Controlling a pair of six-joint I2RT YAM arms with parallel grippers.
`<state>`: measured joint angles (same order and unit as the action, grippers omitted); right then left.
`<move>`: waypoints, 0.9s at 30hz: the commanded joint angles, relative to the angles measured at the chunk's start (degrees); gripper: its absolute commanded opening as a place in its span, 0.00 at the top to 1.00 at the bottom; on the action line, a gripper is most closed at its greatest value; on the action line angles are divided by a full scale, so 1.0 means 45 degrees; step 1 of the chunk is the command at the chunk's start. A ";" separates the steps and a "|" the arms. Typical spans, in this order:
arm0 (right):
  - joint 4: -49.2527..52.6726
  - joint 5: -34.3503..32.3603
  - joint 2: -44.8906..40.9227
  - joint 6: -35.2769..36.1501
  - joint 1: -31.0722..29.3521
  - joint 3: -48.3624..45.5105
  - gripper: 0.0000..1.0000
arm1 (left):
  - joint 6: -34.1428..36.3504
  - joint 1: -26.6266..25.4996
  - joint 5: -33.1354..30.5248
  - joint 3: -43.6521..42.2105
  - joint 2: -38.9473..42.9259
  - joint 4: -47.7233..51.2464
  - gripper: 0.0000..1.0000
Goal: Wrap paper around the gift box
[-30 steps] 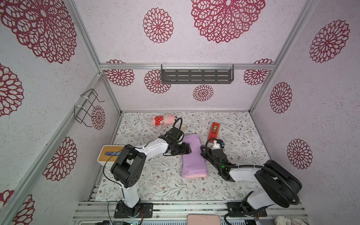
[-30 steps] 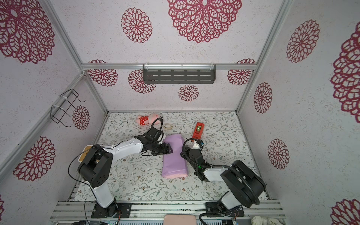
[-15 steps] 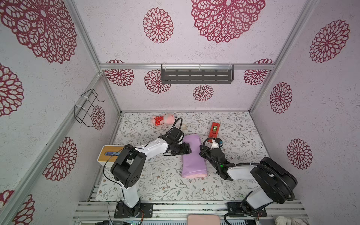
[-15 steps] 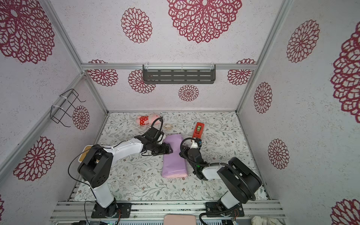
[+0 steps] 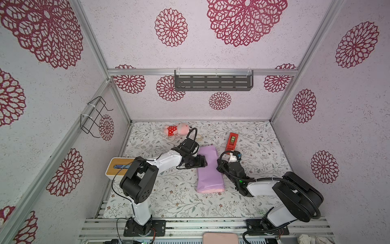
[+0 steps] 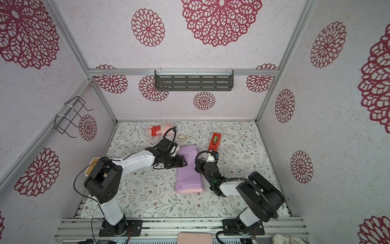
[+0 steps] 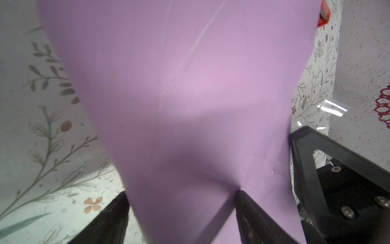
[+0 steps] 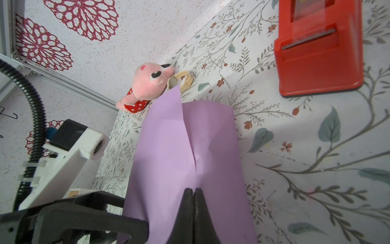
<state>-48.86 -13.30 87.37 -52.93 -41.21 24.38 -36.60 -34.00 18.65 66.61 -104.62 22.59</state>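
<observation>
The paper lies folded into a long lilac bundle mid-table, its pink face showing at the near end. The gift box is hidden, with no blue showing. My left gripper is at the bundle's left edge, open. In the left wrist view one finger rests on the paper and the other stands beside its edge over the table. My right gripper is at the bundle's right edge, shut. Its tips lie against the paper where the two flaps overlap.
A red tape dispenser lies just behind the right gripper. A pink plush toy and a wristwatch sit at the back. A wooden-topped tissue box stands at the left edge, and a pink pad at the front rail.
The right arm's rear links have shifted slightly. Both grippers stay where they were on the paper, and the bundle has not moved.
</observation>
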 commanded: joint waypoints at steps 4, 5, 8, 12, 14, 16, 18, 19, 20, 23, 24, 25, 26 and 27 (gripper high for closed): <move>0.0640 0.0030 -0.0528 0.0655 -0.0125 -0.0139 1.00 | 0.0148 0.0079 -0.1053 -0.0559 -0.0593 0.0586 0.20; 0.0708 0.0063 -0.0558 0.0685 -0.0129 -0.0135 1.00 | 0.0147 0.0094 -0.1055 -0.0544 -0.0596 0.0586 0.20; 0.1081 0.0105 -0.0678 0.0830 -0.0122 -0.0110 1.00 | 0.0164 0.0084 -0.1045 -0.0525 -0.0600 0.0568 0.20; 0.1456 0.0206 -0.0725 0.1028 -0.0119 -0.0085 1.00 | 0.0164 0.0082 -0.1051 -0.0525 -0.0620 0.0547 0.20; 0.1555 0.0274 -0.0706 0.1117 -0.0119 -0.0067 1.00 | 0.0159 0.0089 -0.1037 -0.0525 -0.0624 0.0547 0.20; 0.1580 0.0333 -0.0674 0.1117 -0.0119 -0.0082 0.99 | 0.0168 0.0076 -0.1026 -0.0525 -0.0597 0.0547 0.20; 0.1544 0.0444 -0.0632 0.1117 -0.0119 -0.0067 0.98 | 0.0176 0.0092 -0.1035 -0.0525 -0.0585 0.0561 0.20; 0.1531 0.0487 -0.0610 0.1117 -0.0119 -0.0057 0.97 | 0.0173 0.0094 -0.1038 -0.0525 -0.0580 0.0559 0.20; 0.1551 0.0493 -0.0608 0.1127 -0.0129 -0.0047 0.97 | 0.0165 0.0079 -0.1028 -0.0542 -0.0581 0.0547 0.20; 0.1597 0.0543 -0.0627 0.1185 -0.0121 -0.0042 0.95 | 0.0184 0.0089 -0.1040 -0.0564 -0.0589 0.0537 0.20; 0.1623 0.0571 -0.0645 0.1215 -0.0119 -0.0032 0.93 | 0.0183 0.0094 -0.1033 -0.0581 -0.0561 0.0556 0.20; 0.1655 0.0572 -0.0664 0.1224 -0.0119 -0.0042 0.93 | 0.0165 0.0085 -0.1031 -0.0583 -0.0573 0.0547 0.20; 0.1642 0.0580 -0.0683 0.1252 -0.0119 -0.0047 0.92 | 0.0184 0.0084 -0.1006 -0.0583 -0.0574 0.0528 0.20; 0.1705 0.0573 -0.0719 0.1287 -0.0119 -0.0066 0.91 | 0.0179 0.0087 -0.1016 -0.0583 -0.0561 0.0527 0.20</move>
<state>-44.97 -12.38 85.06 -48.82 -41.41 24.27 -36.60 -33.80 18.98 66.41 -104.62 22.20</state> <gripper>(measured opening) 0.087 0.801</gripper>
